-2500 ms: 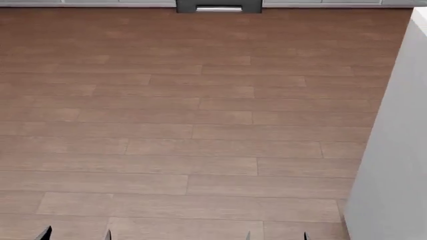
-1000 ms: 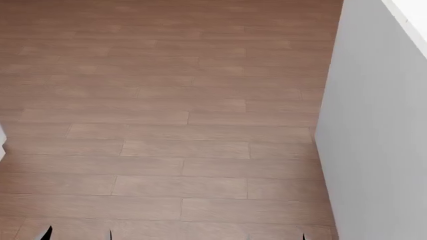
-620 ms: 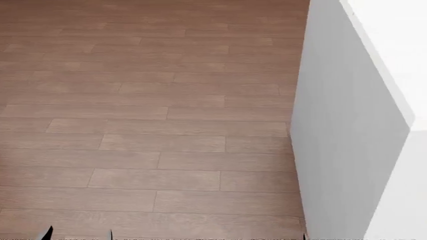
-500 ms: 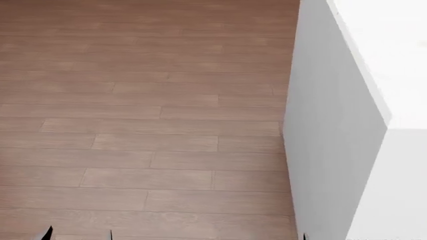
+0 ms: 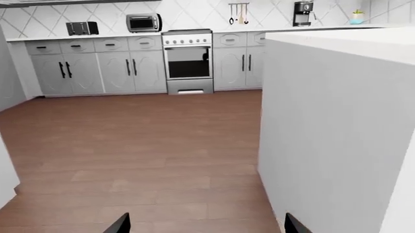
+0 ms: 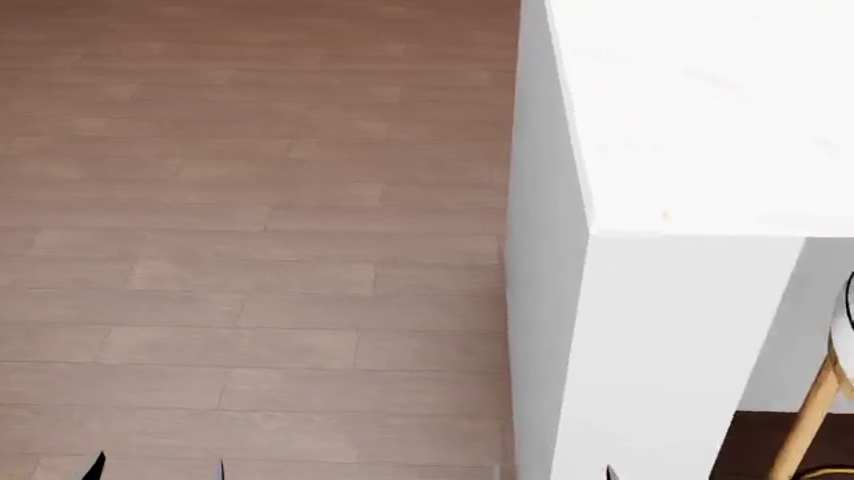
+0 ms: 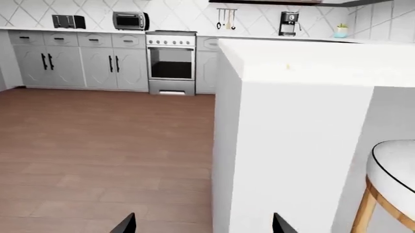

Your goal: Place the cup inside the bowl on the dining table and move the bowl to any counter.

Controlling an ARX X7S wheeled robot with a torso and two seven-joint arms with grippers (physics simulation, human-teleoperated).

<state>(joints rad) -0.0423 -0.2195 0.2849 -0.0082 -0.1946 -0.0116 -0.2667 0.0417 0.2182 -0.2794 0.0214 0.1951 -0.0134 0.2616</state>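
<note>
The dining table (image 6: 694,120) fills the right part of the head view: a plain white top on a tall grey-white base, with one corner of the top pointing toward the robot. The visible part of the tabletop carries only a tiny tan speck (image 6: 663,214) close to its near edge; I cannot tell what it is. The cup and the bowl do not show in any of the three views.

The wooden floor (image 6: 254,250) of brown planks covers the left part of the head view. At the right of the table base, a stool (image 6: 843,345) with a white seat and a light wooden leg stands just beside the base.

Only the dark fingertips of each gripper show at the lower edge of the views. The left gripper (image 5: 206,224) has its two tips spread well apart with nothing between them. The right gripper (image 7: 203,224) is spread in the same way and also holds nothing. Both hang well above the floor, beside the table base.

The wrist views look across the kitchen. At the far wall stand grey cabinets (image 5: 97,68) and an oven (image 5: 188,60). On the counter (image 7: 71,30) above the cabinets there are a toaster (image 5: 81,28), a microwave (image 5: 143,22), a coffee machine (image 7: 290,23) and a small potted plant (image 7: 341,30). Some utensils (image 7: 225,17) hang on the tiled wall.
</note>
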